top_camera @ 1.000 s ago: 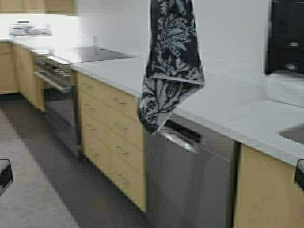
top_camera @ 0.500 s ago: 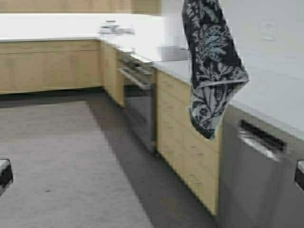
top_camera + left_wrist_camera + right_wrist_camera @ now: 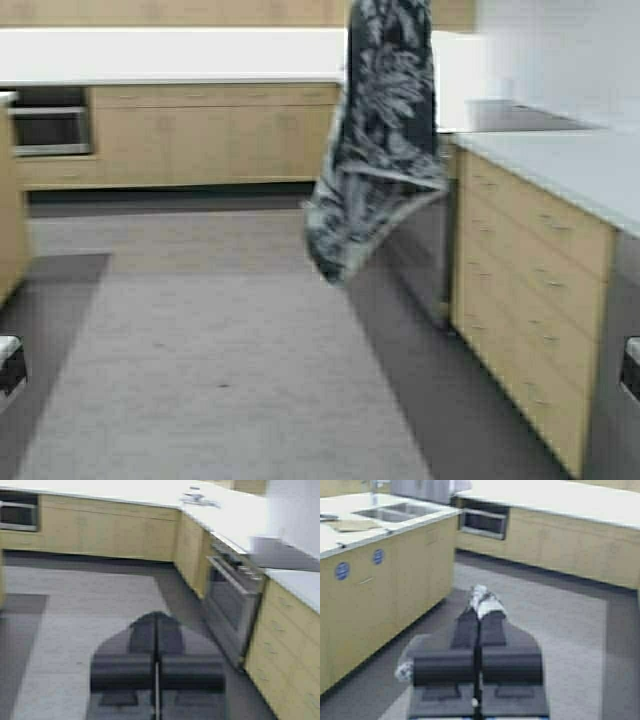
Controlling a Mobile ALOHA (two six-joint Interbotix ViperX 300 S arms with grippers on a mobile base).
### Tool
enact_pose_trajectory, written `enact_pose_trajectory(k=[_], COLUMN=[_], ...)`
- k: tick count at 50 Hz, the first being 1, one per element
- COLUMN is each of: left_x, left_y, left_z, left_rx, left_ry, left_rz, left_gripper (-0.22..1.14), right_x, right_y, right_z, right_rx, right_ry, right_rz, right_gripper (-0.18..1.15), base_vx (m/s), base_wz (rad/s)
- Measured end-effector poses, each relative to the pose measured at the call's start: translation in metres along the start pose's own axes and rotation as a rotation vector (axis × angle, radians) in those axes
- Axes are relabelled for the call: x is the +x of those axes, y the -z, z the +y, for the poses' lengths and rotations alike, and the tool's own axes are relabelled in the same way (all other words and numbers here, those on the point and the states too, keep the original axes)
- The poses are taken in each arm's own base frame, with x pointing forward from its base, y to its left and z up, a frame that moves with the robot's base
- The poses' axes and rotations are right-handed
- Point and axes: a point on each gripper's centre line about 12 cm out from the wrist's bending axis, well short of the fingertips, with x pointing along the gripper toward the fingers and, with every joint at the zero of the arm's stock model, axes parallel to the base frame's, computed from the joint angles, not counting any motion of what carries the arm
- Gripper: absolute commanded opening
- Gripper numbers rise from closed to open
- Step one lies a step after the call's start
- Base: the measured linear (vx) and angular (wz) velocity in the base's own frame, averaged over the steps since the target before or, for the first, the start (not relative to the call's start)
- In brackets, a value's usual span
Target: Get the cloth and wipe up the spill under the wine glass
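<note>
The dark grey cloth with a white floral pattern (image 3: 380, 140) hangs limp from above the top of the high view, over the kitchen floor. In the right wrist view my right gripper (image 3: 479, 611) is shut on a fold of the cloth (image 3: 484, 601), which bunches at the fingertips; another bit of cloth shows beside the gripper body (image 3: 404, 671). My left gripper (image 3: 156, 617) is shut and empty, held over the floor. The wine glass and the spill are out of view.
A white counter with wooden drawers (image 3: 540, 250) and an oven (image 3: 425, 235) runs along the right. Another counter (image 3: 200, 130) spans the back. An island with a sink (image 3: 395, 512) shows in the right wrist view. Open grey floor (image 3: 220, 370) lies ahead.
The robot has turned left: the right-hand counter and oven have slid to the right of the high view and the back counter has come into view. The hanging cloth swings.
</note>
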Motion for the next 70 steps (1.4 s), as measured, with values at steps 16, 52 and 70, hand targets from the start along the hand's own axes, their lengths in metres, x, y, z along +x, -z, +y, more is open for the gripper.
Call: enact_pose_trajectory(k=[16,52,70], left_x=[0.000,0.014,0.038], left_y=[0.002,0.010,0.023], left_z=[0.000,0.002,0.004], left_rx=[0.000,0.015,0.045], left_ry=[-0.001,-0.008,-0.018], left_rz=[0.009,0.041,0.097], left_gripper=[0.03,0.02,0.03], right_x=[-0.001,-0.001,-0.002], right_y=[0.002,0.002,-0.001], right_z=[0.000,0.001,0.000], right_rx=[0.009,0.012,0.013], right_ry=[0.003,0.000,0.002], right_rz=[0.003,0.004,-0.003], right_gripper=[0.06,0.06,0.06], base_vx=[0.01,0.04,0.13], base_wz=[0.51,0.46,0.21])
